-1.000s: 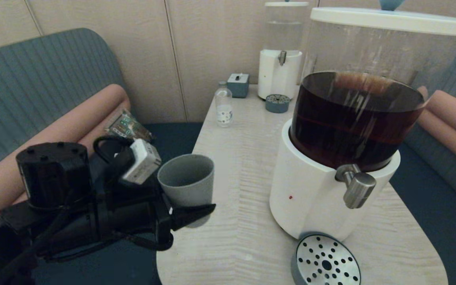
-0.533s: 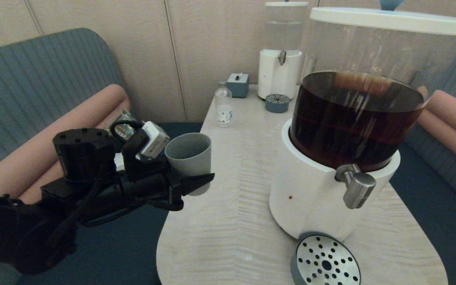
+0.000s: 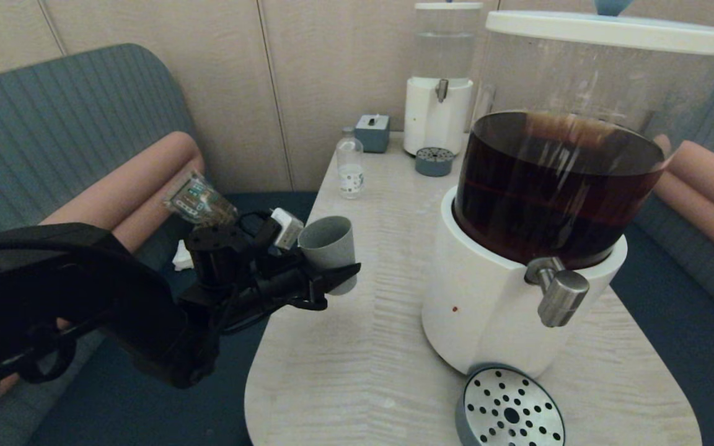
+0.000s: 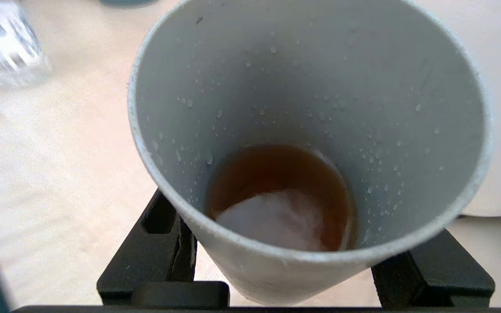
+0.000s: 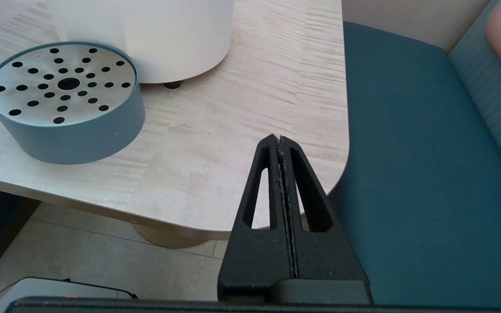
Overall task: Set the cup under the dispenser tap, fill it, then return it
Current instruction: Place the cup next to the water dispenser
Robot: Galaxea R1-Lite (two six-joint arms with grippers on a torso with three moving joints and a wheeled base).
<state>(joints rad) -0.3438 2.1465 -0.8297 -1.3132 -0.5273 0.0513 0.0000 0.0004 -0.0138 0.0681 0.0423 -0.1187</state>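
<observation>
Head view: my left pincer (image 3: 332, 282) grips the cup (image 3: 330, 249) upright over the desk (image 3: 357, 347) edge, brown liquid at its bottom, well apart from the dispenser tap (image 3: 558, 294). My right pincer (image 5: 282, 141) rests clenched beside the desk corner.

Cup (image 3: 330, 251) left of dispenser tap (image 3: 558, 290), above table (image 3: 363, 347).

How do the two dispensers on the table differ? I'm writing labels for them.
The big dispenser stands near and holds dark brown liquid; the small dispenser stands at the far end and holds clear liquid. The big one's tap is stubby; the small one's tap is slim. Both have white bases and round perforated drip trays.
</observation>
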